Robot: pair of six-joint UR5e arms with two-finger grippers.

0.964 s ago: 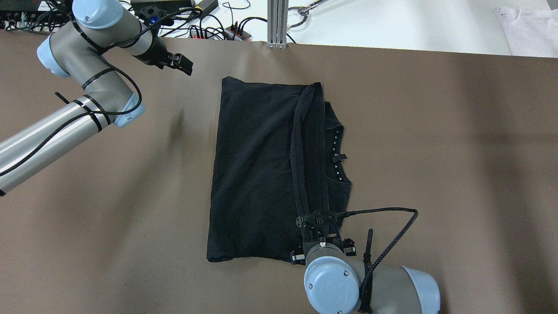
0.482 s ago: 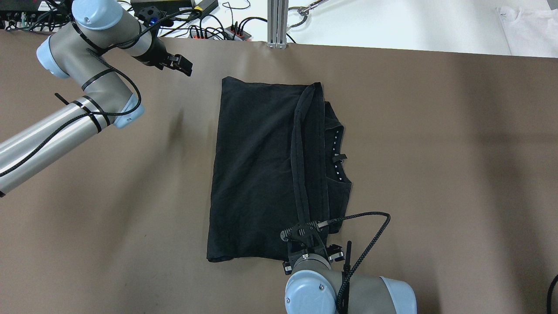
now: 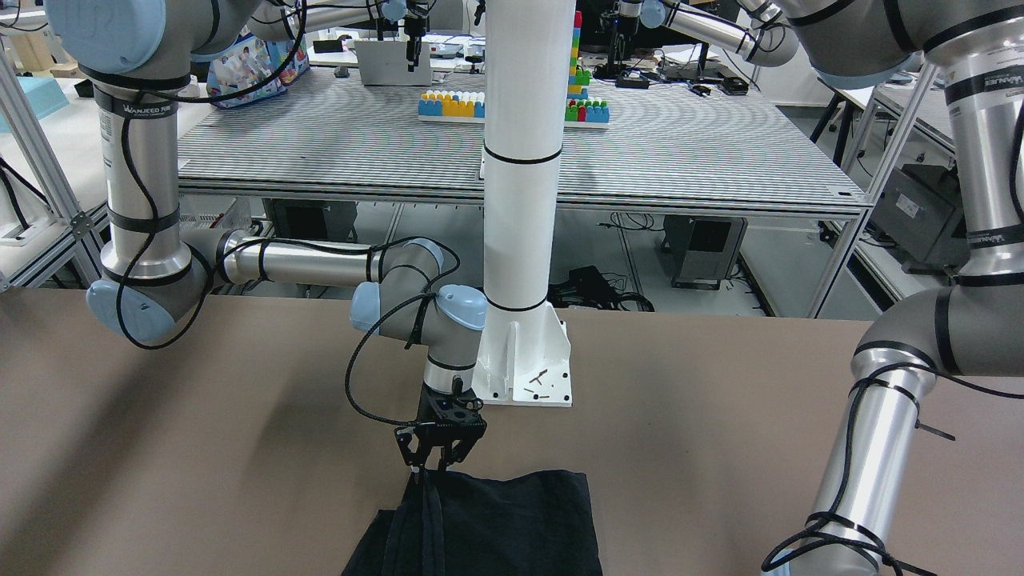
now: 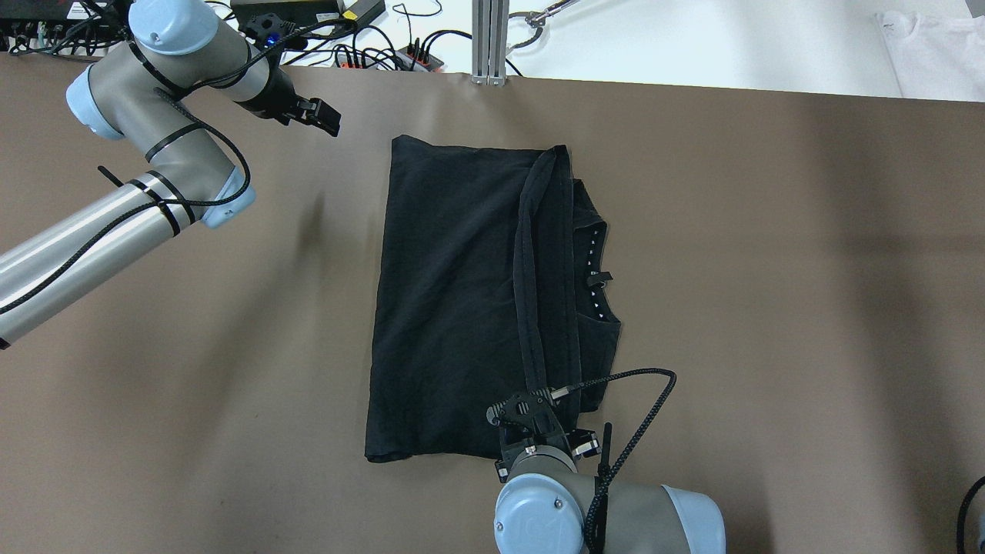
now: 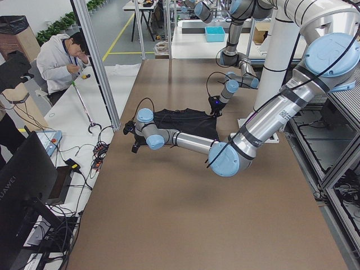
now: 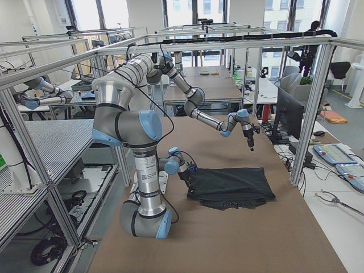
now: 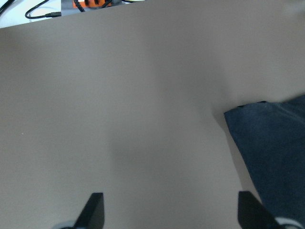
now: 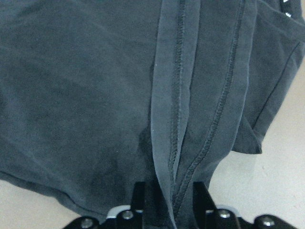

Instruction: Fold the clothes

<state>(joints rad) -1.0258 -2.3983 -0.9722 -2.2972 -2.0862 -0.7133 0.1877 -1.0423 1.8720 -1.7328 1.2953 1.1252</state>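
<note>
The clothes (image 4: 446, 292) are one black garment lying folded in a rough rectangle mid-table, with a hemmed strip (image 4: 531, 254) running along its right part. My right gripper (image 4: 541, 429) sits at the garment's near edge, part open around that hem (image 8: 167, 119); the strip passes between its fingers (image 8: 138, 193). From the front the gripper (image 3: 428, 468) points straight down onto the cloth (image 3: 496, 520). My left gripper (image 4: 322, 117) hovers open over bare table off the garment's far left corner (image 7: 271, 152), with nothing between its fingers (image 7: 95, 210).
The white pillar's base plate (image 3: 524, 376) stands just behind the garment's near edge. Cables and a power strip (image 4: 385, 54) lie past the table's far edge beside an aluminium post (image 4: 489, 38). A white cloth (image 4: 931, 54) lies far right. A person (image 5: 62, 62) sits beyond the table.
My right arm has shifted to the left along the garment's near edge, while the hem strip has stayed where it was. The left arm has barely moved.
</note>
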